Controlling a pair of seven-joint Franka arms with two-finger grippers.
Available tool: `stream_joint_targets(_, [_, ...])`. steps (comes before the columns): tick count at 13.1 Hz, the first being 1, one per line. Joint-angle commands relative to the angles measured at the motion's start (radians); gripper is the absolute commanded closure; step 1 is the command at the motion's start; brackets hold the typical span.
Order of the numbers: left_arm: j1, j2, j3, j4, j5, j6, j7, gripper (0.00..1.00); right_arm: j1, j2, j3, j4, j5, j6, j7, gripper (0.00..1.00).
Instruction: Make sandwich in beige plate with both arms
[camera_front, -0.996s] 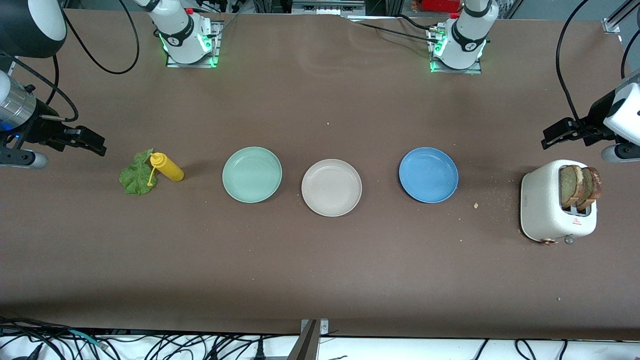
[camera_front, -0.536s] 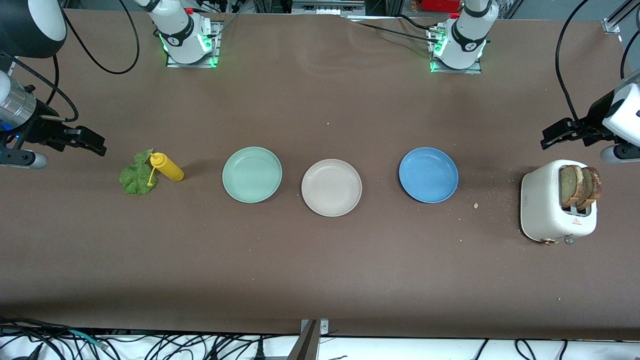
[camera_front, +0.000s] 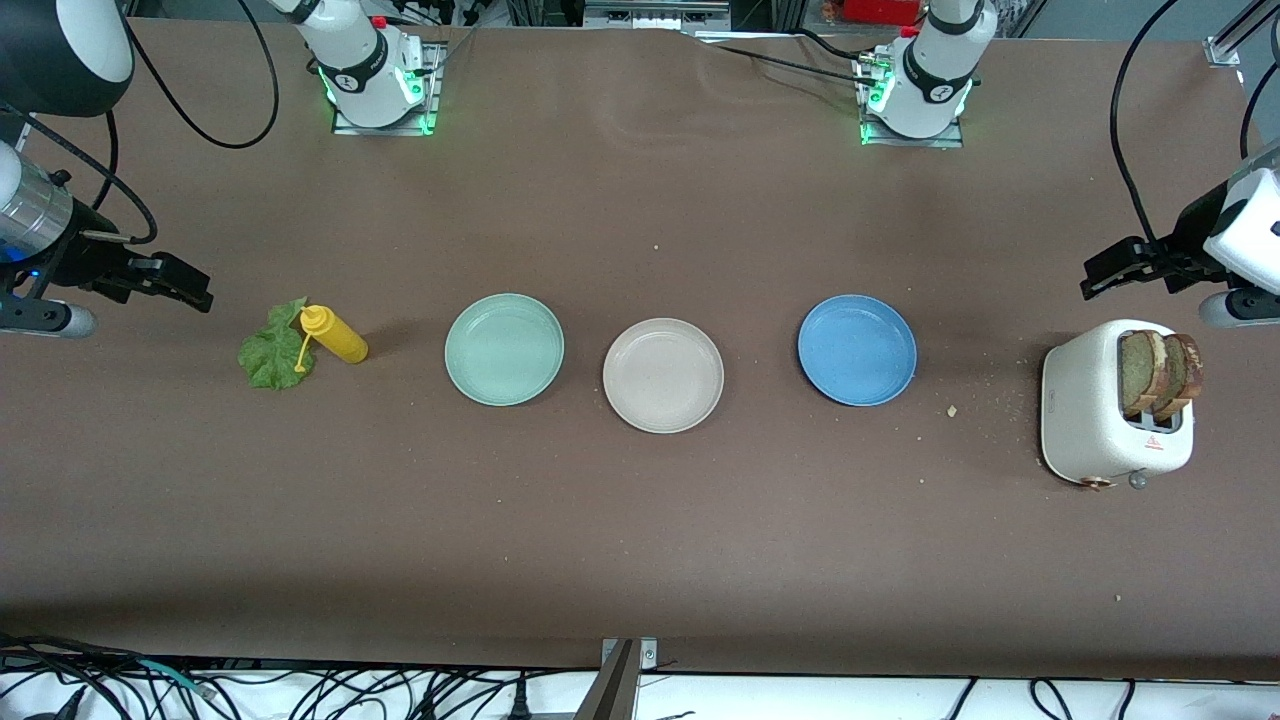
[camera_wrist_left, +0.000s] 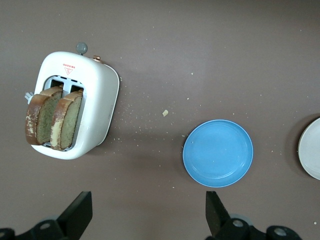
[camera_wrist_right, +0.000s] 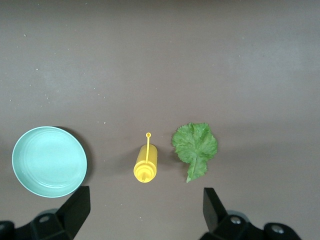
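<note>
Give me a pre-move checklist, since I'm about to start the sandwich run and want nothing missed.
1. Beige plate empty, between the mint green plate and blue plate: ok.
2. Two toast slices standing up out of the toaster, reachable: ok.
3. Lettuce leaf flat on the table, beside the yellow bottle and apart from it: ok.
4. Left gripper open, holding nothing, up near the toaster: ok.
5. Right gripper open, holding nothing, up near the lettuce leaf: ok.
</note>
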Motion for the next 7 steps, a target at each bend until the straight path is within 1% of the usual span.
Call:
stream_joint_targets(1, [0.002, 0.004, -0.006, 0.011, 0.024, 0.003, 0.019, 0.0, -0.009, -0.008, 0.003, -0.011, 0.017, 0.006, -0.01, 0.0])
stream_joint_targets(7, [-0.006, 0.004, -0.006, 0.01, 0.024, 0.003, 0.019, 0.0, -0.009, -0.008, 0.003, -0.011, 0.017, 0.007, -0.01, 0.0])
